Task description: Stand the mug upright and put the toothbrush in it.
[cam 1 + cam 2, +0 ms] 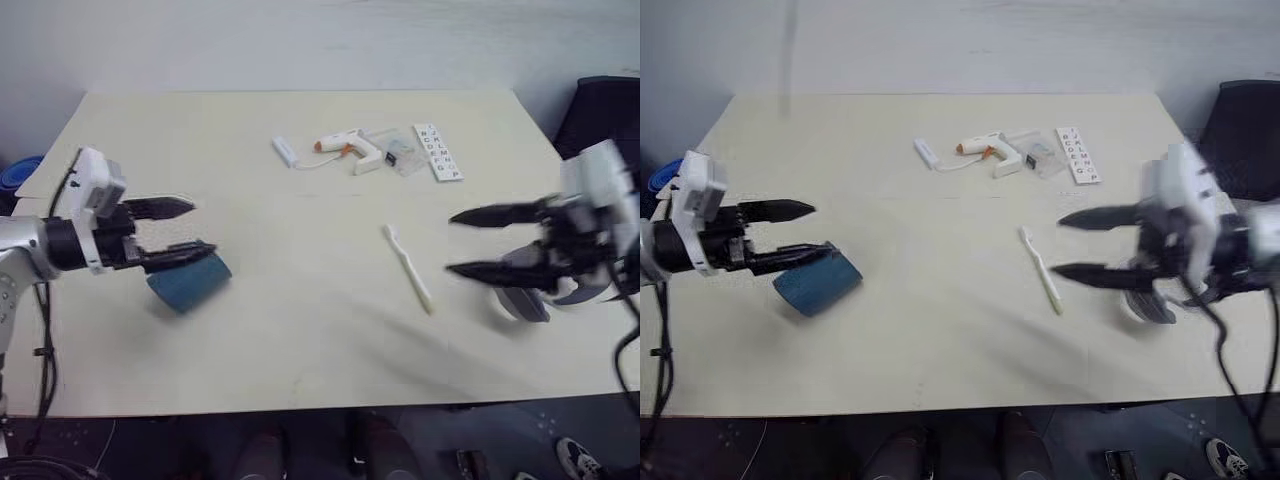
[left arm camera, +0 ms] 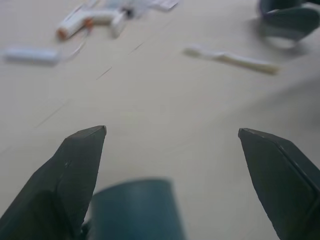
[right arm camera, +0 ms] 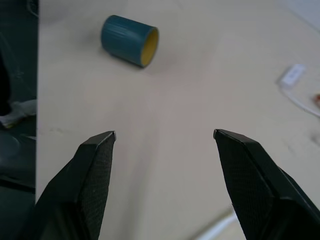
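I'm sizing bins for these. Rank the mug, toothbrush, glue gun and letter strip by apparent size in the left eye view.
1. mug, bulkiest, partly hidden by the left hand
2. toothbrush, longest but slim
3. glue gun and letter strip: too alike to rank, and farther from the camera

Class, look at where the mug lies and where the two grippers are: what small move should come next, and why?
Probably lower the open left gripper onto the mug, which lies on its side just beneath it. The toothbrush can wait on the table until the mug stands.
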Controlling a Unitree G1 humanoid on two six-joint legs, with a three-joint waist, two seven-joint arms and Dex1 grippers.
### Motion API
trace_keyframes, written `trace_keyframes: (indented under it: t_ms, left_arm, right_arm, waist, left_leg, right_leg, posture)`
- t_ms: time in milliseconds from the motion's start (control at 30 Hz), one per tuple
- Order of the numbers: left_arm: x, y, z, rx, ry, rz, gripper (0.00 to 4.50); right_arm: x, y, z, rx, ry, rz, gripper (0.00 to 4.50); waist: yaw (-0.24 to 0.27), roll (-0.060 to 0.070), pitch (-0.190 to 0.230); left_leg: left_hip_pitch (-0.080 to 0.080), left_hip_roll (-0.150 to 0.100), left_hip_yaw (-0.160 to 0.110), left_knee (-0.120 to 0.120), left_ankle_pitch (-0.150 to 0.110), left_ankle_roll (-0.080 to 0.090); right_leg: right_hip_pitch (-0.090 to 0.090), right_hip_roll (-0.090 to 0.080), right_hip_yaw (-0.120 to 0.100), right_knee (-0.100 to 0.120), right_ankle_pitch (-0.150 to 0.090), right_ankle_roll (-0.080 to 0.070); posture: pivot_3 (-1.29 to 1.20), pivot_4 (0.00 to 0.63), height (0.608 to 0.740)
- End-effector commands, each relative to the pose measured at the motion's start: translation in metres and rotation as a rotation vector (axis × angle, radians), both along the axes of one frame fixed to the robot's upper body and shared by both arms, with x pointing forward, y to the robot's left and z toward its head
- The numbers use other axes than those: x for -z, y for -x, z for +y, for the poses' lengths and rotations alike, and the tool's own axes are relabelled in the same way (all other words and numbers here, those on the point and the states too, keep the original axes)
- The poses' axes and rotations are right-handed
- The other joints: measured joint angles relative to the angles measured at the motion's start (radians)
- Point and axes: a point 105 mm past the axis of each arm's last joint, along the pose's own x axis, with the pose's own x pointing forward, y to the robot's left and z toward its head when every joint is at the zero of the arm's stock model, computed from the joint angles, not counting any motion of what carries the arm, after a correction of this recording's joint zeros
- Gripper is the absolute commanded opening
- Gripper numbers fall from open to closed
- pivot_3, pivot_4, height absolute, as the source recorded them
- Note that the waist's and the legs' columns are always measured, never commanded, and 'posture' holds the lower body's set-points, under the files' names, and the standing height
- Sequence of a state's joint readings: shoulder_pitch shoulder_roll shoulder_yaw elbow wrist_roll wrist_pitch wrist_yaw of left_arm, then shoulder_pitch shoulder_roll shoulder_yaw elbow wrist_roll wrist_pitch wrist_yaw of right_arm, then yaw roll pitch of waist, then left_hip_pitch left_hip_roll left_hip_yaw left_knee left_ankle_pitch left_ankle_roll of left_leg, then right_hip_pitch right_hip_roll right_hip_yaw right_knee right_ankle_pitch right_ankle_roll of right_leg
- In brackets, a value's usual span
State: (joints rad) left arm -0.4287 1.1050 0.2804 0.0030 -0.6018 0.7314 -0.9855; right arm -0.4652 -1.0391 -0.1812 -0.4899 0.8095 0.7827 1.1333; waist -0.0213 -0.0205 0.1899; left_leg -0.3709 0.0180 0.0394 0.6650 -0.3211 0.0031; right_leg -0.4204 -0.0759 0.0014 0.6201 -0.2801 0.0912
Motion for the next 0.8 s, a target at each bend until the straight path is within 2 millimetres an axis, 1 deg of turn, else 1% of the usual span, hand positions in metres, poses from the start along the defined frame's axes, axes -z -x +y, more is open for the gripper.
trace_keyframes:
  t_ms: [33,100,133,200,333,400,533,733,800]
  left_arm:
    - [0.000,-0.016,0.045,-0.191,-0.045,0.039,4.50]
    - [0.005,-0.024,0.065,-0.267,-0.060,0.070,4.50]
    - [0.008,-0.026,0.072,-0.285,-0.079,0.083,4.50]
    - [0.014,-0.028,0.077,-0.277,-0.125,0.105,4.50]
    - [0.038,-0.030,0.074,-0.209,-0.246,0.163,4.50]
    - [0.048,-0.031,0.071,-0.185,-0.260,0.198,4.50]
    - [0.061,-0.035,0.059,-0.122,-0.243,0.255,4.50]
    - [0.060,-0.051,0.045,-0.083,-0.200,0.258,4.50]
    - [0.063,-0.053,0.039,-0.052,-0.211,0.268,4.50]
  right_arm:
    - [0.007,0.001,0.019,-0.063,0.018,-0.021,3.26]
    - [0.009,0.002,0.025,-0.088,0.016,-0.009,3.26]
    - [0.010,0.003,0.027,-0.096,0.015,-0.006,3.26]
    - [0.011,0.003,0.028,-0.100,0.013,-0.005,3.26]
    - [0.012,0.003,0.029,-0.092,0.007,-0.005,3.26]
    - [0.012,0.005,0.029,-0.088,0.006,-0.007,3.26]
    - [0.013,0.009,0.028,-0.078,0.003,-0.001,3.26]
    - [0.023,0.009,0.024,-0.041,0.026,0.010,3.26]
    - [0.024,0.010,0.023,-0.035,0.026,0.013,3.26]
  waist:
    - [0.003,0.000,0.000]
    - [0.008,0.000,0.000]
    - [0.010,0.000,0.000]
    - [0.017,0.000,0.000]
    - [0.019,-0.001,0.000]
    - [0.020,-0.001,0.000]
    - [0.020,-0.001,0.000]
    - [0.021,-0.003,0.000]
    - [0.019,-0.003,0.000]
  left_leg:
    - [-0.001,-0.001,0.000,0.000,0.000,0.000]
    - [-0.004,-0.003,0.003,0.000,0.001,0.001]
    - [-0.006,-0.004,0.004,0.001,0.001,0.001]
    - [-0.006,-0.004,0.006,0.001,0.000,0.003]
    - [-0.007,-0.004,0.011,0.001,-0.001,0.005]
    - [-0.007,-0.004,0.013,0.002,-0.002,0.006]
    - [-0.007,-0.003,0.013,0.002,-0.002,0.007]
    - [-0.007,-0.002,0.012,0.005,-0.002,0.006]
    - [-0.007,-0.003,0.012,0.006,-0.002,0.006]
  right_leg:
    - [-0.001,-0.001,-0.001,0.001,0.000,0.000]
    - [-0.006,-0.001,-0.005,0.002,0.000,0.001]
    - [-0.008,-0.001,-0.006,0.004,0.000,0.001]
    - [-0.008,0.000,-0.009,0.006,0.001,0.002]
    - [-0.008,-0.004,-0.015,0.005,0.001,0.002]
    - [-0.009,-0.005,-0.016,0.005,0.001,0.002]
    - [-0.009,-0.006,-0.018,0.005,0.001,0.002]
    - [-0.008,-0.004,-0.019,0.006,0.001,0.002]
    - [-0.008,-0.004,-0.019,0.006,0.001,0.002]
  posture:
    - [0.00,0.150,0.740]
    - [0.00,0.150,0.740]
    - [0.00,0.150,0.740]
    - [0.00,0.150,0.740]
    - [0.00,0.150,0.740]
    - [0.00,0.150,0.740]
    - [0.00,0.150,0.740]
    - [0.00,0.150,0.740]
    - [0.00,0.150,0.740]
